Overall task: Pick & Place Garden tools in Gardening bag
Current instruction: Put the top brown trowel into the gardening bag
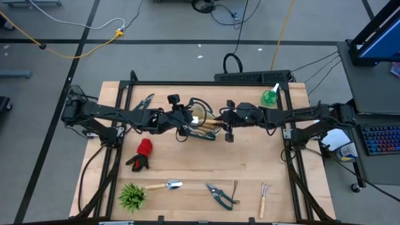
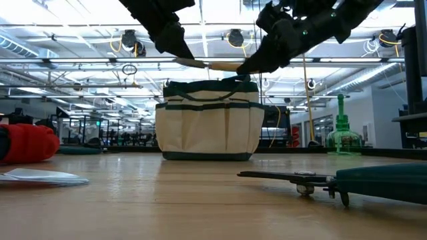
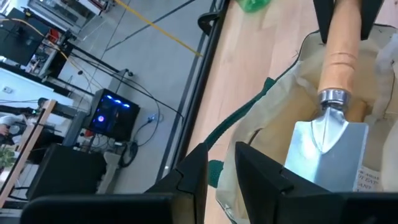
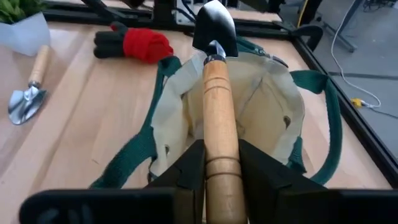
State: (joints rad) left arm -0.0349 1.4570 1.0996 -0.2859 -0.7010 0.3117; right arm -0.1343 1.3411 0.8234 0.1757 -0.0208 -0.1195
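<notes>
The cream gardening bag (image 2: 207, 127) with green trim stands at the table's middle, mouth up (image 4: 273, 106). A wooden-handled trowel (image 2: 208, 64) hangs level above it, its metal blade (image 3: 329, 149) over the bag's left rim. My right gripper (image 4: 222, 174) is shut on the trowel's handle and comes in from the table's right (image 1: 224, 122). My left gripper (image 3: 221, 180) hovers above the bag's left side (image 1: 185, 125), just beside the blade. Its fingers stand slightly apart with nothing between them. My right gripper pinches the trowel's wooden handle (image 4: 219, 149) near its free end between its two fingers. The fingers come nearly level from the table's right and lie along the handle. The trowel sticks straight out ahead of them, level and clear of the bag.
On the near side of the table lie a red-and-black glove (image 1: 142, 154), a second trowel (image 1: 165, 185), green-handled pruners (image 1: 220, 195) and a small fork (image 1: 264, 199). A spiky green plant (image 1: 132, 195) stands near left. A green spray bottle (image 1: 270, 95) stands far right, and more pruners (image 1: 145, 102) lie far left.
</notes>
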